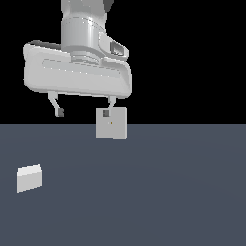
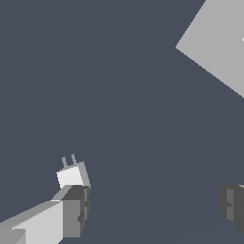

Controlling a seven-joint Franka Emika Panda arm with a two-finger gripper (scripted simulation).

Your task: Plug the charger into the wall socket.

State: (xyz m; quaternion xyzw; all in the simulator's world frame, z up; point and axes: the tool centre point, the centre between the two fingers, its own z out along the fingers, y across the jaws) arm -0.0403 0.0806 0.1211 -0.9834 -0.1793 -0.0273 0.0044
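Your charger (image 1: 29, 178) sits on the dark grey floor (image 1: 168, 192) toward the exterior view's left, a small white-grey block, nearer the camera than the other items. In the wrist view the charger (image 2: 72, 175) shows two thin prongs projecting from one face, and it appears just beside the tip of one finger; whether that finger touches it, you cannot tell from this angle.

Your wall socket (image 1: 111, 123) stands upright on the floor near the centre of the exterior view, a flat light-grey square plate with a tiny dark dot at its middle. It is well apart from the charger. In the wrist view only a corner portion of the wall socket (image 2: 217, 45) is visible, cut off by the picture's edge.

Your gripper (image 1: 85, 111) hangs above the floor, its broad white body overhead. The jaws are spread wide with nothing held between them. In the exterior view one fingertip overlaps the top edge of the plate; the other fingertip (image 1: 59, 112) is against the black background. In the wrist view the gripper (image 2: 155, 207) shows both grey pads far apart, with bare floor between them.
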